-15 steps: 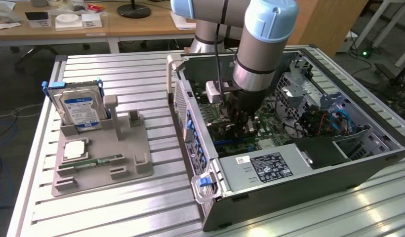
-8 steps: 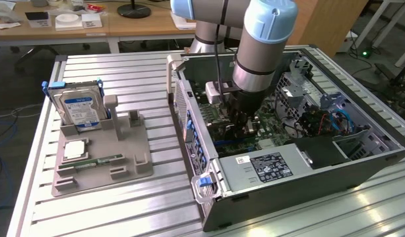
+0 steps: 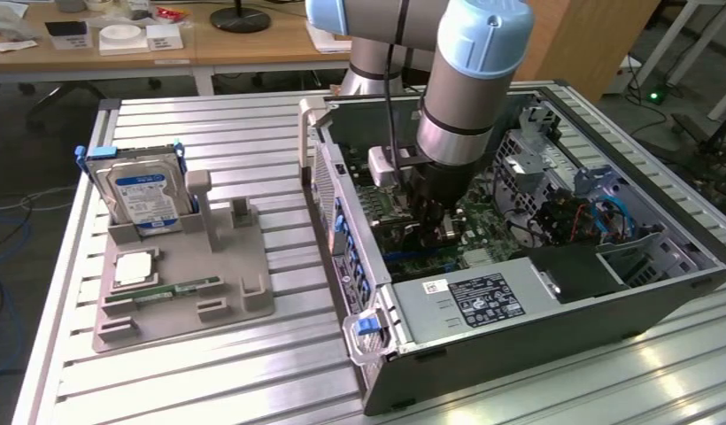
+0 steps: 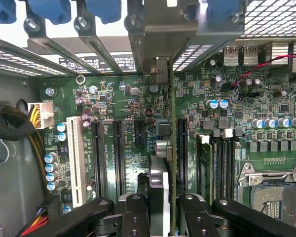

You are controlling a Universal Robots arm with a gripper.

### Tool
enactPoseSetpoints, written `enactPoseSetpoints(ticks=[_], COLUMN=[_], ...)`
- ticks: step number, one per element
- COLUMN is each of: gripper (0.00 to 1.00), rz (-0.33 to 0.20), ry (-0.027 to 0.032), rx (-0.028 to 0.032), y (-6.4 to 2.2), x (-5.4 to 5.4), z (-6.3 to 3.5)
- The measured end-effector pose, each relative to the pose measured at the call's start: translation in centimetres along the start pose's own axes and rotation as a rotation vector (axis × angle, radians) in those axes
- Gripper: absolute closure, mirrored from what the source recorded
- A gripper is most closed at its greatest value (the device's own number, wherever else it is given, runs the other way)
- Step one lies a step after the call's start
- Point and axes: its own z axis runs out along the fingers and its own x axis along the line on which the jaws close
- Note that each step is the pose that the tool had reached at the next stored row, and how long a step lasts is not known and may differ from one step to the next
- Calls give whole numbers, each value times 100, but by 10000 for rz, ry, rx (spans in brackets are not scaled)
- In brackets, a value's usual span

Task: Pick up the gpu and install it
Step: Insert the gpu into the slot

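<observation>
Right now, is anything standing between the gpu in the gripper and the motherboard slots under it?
Nothing visible. The gripper holds the gpu edge-on just above the motherboard, beside an empty black slot.

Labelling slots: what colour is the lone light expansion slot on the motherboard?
White expansion slot, beside black ones; clearest in the wrist view.

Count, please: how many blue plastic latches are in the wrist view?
4 blue plastic latches in one row along the case edge; the grey metal plate may hide more.
</observation>
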Motion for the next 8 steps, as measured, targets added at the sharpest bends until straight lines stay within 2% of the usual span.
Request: enactPoseSetpoints(ticks=[8], gripper=[72], rz=[0], ry=[0], rx=[0], y=[-1], x=[0], z=[-16])
